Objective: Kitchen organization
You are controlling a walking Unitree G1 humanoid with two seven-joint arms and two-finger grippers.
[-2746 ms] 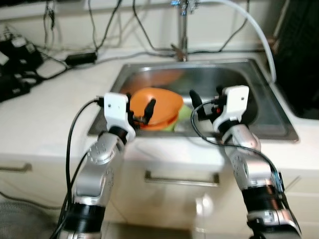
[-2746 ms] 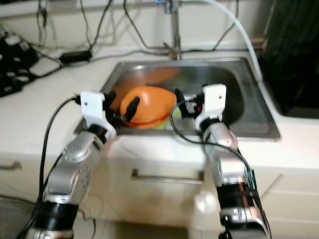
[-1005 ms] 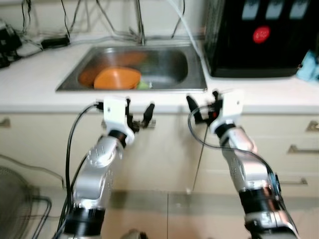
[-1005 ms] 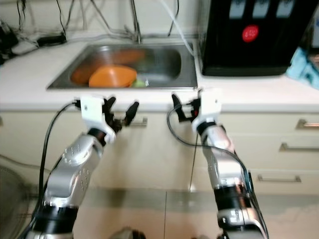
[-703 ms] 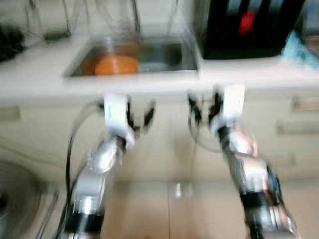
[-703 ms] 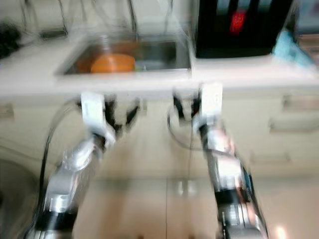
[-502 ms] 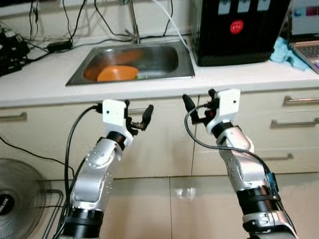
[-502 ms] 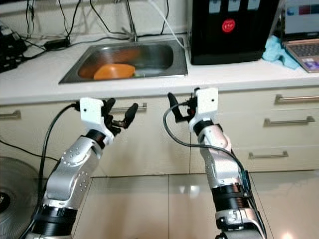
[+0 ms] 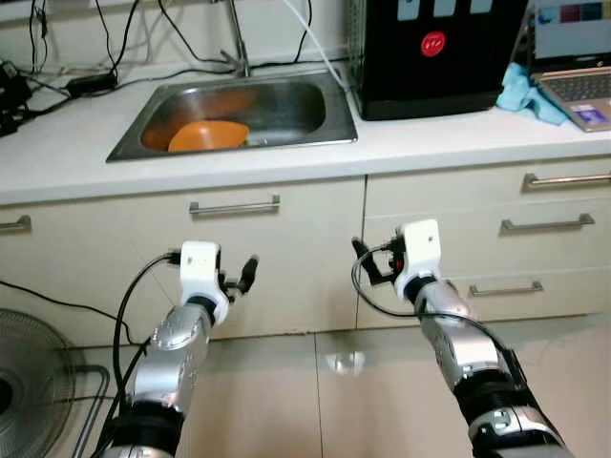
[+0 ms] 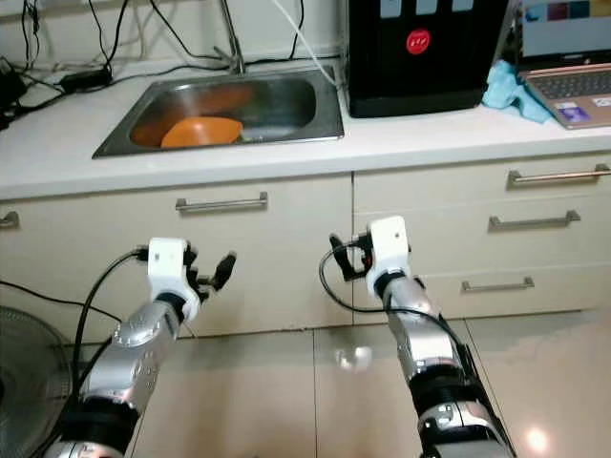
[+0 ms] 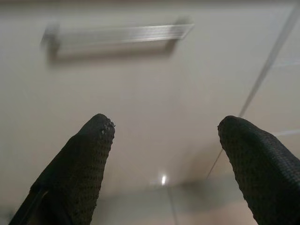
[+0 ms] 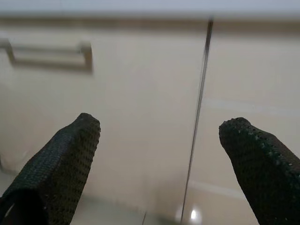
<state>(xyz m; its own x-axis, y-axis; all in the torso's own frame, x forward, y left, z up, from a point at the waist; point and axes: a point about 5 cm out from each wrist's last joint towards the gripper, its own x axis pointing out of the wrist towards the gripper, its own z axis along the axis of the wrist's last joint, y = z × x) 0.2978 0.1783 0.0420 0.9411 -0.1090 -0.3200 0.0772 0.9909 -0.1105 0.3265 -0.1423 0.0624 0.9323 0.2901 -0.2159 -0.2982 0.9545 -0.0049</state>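
The camera has drawn back from the worktop [image 9: 57, 153]. Left end effector [image 9: 234, 280] and right end effector [image 9: 374, 262], both spread open and empty, hang lower centre, well below the orange bowl [image 9: 208, 135] in the upper-left sink [image 9: 315, 141].

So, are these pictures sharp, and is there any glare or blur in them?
Left eye view: sharp, with a small light reflection on the floor tiles. Left wrist view: the fingers are in focus, the cabinet handle behind is soft, with a small glare spot below. Right wrist view: the cabinet front is slightly soft too.
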